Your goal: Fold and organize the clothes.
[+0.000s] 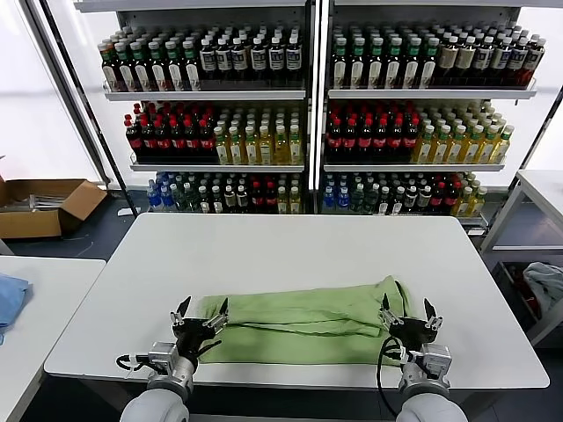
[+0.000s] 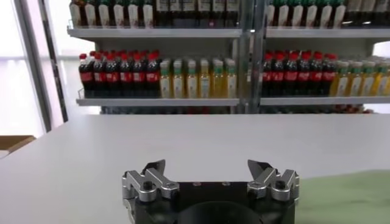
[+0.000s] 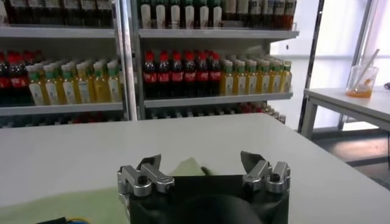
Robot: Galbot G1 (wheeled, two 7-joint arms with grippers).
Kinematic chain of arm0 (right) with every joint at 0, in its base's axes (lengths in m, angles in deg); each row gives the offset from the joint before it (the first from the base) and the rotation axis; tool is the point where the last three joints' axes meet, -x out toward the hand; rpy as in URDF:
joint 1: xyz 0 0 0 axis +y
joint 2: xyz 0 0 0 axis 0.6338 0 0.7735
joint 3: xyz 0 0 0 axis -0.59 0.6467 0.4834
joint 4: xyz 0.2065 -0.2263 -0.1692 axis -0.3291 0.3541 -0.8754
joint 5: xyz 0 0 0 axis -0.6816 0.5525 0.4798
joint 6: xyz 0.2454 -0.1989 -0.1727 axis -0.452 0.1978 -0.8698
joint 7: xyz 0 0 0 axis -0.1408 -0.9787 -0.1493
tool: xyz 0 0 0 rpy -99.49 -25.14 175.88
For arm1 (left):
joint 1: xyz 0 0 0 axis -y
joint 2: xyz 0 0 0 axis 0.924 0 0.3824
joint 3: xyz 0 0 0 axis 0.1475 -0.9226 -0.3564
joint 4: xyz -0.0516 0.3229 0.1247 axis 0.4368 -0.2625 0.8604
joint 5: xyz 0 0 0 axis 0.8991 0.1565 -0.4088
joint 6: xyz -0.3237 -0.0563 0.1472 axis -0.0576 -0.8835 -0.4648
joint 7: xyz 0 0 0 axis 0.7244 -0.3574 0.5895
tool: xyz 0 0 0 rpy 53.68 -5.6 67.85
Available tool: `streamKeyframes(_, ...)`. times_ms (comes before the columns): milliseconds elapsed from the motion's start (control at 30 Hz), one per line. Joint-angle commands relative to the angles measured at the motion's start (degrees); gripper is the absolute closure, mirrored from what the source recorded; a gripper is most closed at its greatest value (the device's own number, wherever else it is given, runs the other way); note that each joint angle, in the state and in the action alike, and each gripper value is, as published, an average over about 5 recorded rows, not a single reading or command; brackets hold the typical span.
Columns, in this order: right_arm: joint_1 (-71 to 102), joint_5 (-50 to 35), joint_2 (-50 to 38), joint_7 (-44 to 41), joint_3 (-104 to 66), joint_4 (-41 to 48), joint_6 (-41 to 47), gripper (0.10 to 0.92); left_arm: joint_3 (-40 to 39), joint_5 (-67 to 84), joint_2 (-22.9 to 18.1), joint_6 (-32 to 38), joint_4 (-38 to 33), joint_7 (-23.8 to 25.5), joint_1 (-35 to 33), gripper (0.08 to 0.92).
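The light green shirt [image 1: 303,321] lies folded into a long band across the front of the white table [image 1: 290,246]. Its collar and buttons are hidden. My left gripper [image 1: 201,313] is open and empty at the band's left end, just above it. My right gripper [image 1: 407,311] is open and empty at the band's right end. In the left wrist view the left gripper [image 2: 209,165] shows open, with a strip of the shirt [image 2: 347,195] to one side. In the right wrist view the right gripper [image 3: 201,159] shows open, with the shirt [image 3: 67,204] below and beside it.
Shelves of bottles [image 1: 308,114] stand behind the table. A second table with a blue cloth [image 1: 10,299] is at the left. A cardboard box [image 1: 40,207] lies on the floor at the far left. Another table [image 1: 537,189] and a grey-white cloth [image 1: 544,286] are at the right.
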Motion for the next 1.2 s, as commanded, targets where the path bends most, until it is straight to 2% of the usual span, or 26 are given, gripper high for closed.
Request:
streamKeyframes(33, 0.0, -0.1, 0.1, 0.3, -0.1, -1.2, -0.3, 0.203, 0.3, 2.1, -0.9, -0.8, 2.1, -0.8, -0.5, 0.177)
streamKeyframes(800, 0.7, 0.0, 0.0, 0.1, 0.4, -1.1, -0.8, 0.203, 0.0, 5.9, -1.7, -3.8, 6.3, -0.4, 0.5, 0.189)
streamKeyframes(933, 0.5, 0.0, 0.0, 0.1, 0.5, -1.0, -0.7, 0.203, -0.1, 5.6, -1.7, -3.7, 6.3, -0.1, 0.4, 0.257)
streamKeyframes(1200, 0.2, 0.0, -0.3, 0.1, 0.3, -1.0, -0.6, 0.203, -0.4, 3.0, -1.8, -2.3, 6.9, 1.4, 0.1, 0.487)
